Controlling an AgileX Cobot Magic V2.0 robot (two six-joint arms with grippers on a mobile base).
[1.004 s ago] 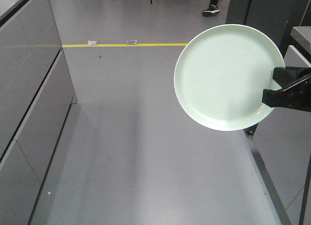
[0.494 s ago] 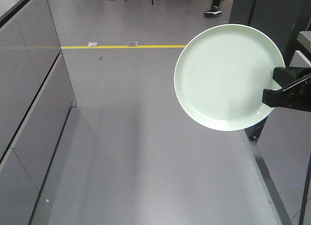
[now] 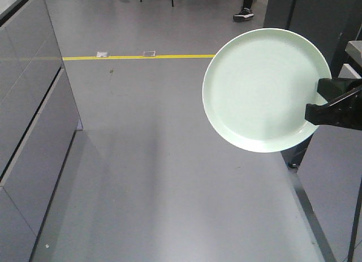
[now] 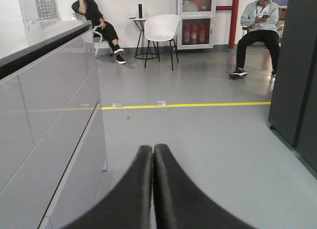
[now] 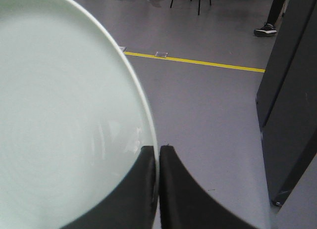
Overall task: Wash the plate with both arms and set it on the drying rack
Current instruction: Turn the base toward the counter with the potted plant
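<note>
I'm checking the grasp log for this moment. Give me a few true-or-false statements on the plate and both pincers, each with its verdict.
1. The right pincer is shut on the rim of the plate. True.
2. The left pincer grips the plate too. False: it is shut on nothing, with only floor ahead of it.
3. The plate shows its hollow face to the front camera. True.
4. The plate sits on the drying rack. False: no rack is in view, and the plate is held in the air above the floor.
5. A yellow line crosses the floor. True.
</note>
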